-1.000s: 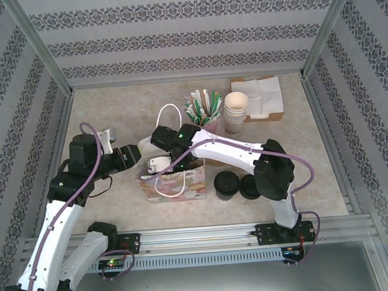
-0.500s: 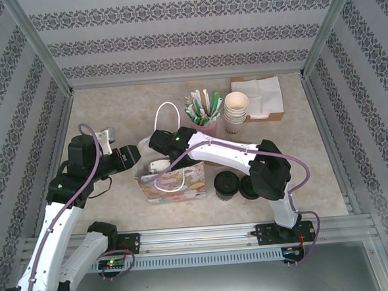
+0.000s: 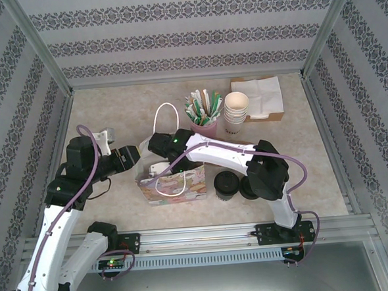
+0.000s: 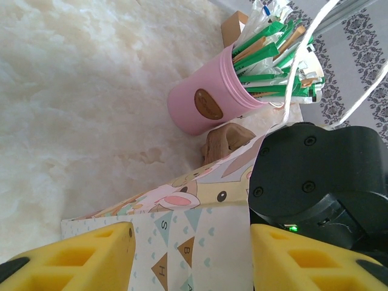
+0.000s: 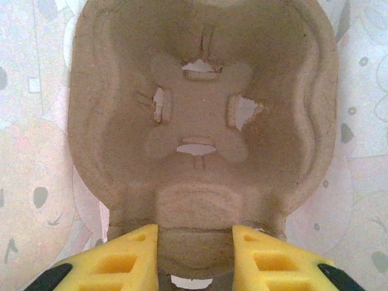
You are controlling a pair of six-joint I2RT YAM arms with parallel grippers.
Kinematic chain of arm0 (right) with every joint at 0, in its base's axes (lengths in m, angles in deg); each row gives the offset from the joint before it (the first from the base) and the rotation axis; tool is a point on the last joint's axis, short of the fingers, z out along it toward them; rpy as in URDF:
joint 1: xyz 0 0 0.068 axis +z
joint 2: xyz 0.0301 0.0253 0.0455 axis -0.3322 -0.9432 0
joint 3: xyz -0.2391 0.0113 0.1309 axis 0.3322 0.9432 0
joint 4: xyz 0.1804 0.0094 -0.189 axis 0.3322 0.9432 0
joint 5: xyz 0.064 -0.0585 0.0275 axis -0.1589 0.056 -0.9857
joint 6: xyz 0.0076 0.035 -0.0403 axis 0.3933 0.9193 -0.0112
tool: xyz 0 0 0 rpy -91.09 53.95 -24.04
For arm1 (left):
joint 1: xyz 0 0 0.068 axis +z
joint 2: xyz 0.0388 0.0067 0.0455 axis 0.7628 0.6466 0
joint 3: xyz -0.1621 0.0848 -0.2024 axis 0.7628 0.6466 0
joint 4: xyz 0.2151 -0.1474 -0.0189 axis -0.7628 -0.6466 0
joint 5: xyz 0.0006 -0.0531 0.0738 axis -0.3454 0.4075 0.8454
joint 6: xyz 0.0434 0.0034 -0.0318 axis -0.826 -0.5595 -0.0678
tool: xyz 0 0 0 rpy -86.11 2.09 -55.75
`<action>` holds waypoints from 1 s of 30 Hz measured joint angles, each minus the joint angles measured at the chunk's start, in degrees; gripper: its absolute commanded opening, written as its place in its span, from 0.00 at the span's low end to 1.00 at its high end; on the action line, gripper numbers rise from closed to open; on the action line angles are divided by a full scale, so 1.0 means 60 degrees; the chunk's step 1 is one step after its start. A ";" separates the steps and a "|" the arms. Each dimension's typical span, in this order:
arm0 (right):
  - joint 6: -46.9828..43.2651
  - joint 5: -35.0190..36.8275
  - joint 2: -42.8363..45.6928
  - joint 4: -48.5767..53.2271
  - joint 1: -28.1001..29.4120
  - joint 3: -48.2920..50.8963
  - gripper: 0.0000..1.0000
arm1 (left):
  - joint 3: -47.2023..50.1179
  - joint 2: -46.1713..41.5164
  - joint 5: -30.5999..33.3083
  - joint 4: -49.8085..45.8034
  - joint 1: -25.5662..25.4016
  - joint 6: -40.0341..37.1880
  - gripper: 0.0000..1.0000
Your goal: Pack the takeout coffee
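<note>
The takeout coffee [image 3: 227, 185], a cream cup under a black lid, stands on the bench [image 3: 112, 104] a little right of centre and toward the bottom of the top view. A loose black lid [image 3: 250, 187] lies just beside it on the right. Just to its left stands a patterned paper bag [image 3: 173, 184] with white cord handles, its mouth open upward.

The right claw [image 3: 159, 166] reaches down into that bag. Its wrist camera shows a moulded pulp cup carrier [image 5: 200, 121] lying against the bag's printed inside. The two yellow fingers [image 5: 121, 257] sit close on either side of the carrier's lower ridge, but the right claw [image 5: 195, 257] is opening, not clamped on the carrier.

The left claw [image 3: 130, 156] is at the bag's left end. In its wrist view, the left claw [image 4: 191, 254] has its fingers wide apart, with the bag's [image 4: 200, 242] printed wall running between them; whether they touch the paper I cannot tell.

Above the bag, in the upper middle of the top view, a pink cup of green and white sachets [image 3: 206, 122] stands near a stack of lidless cream cups [image 3: 236, 113]. White napkins [image 3: 263, 92] lie in a brown tray at upper right. The pink cup [image 4: 206, 103] also shows in the upper middle of the left wrist view.
</note>
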 measured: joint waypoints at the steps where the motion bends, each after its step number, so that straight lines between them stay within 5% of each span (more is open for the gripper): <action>1: 0.0000 0.0000 -0.0004 -0.0007 0.0000 0.0025 0.31 | 0.0000 0.0000 0.0000 0.0004 0.0000 0.0000 0.53; 30: 0.0346 0.0219 -0.0412 -0.0794 0.0317 0.0721 0.33 | 0.0000 0.0011 -0.0025 0.0004 0.0000 0.0004 0.52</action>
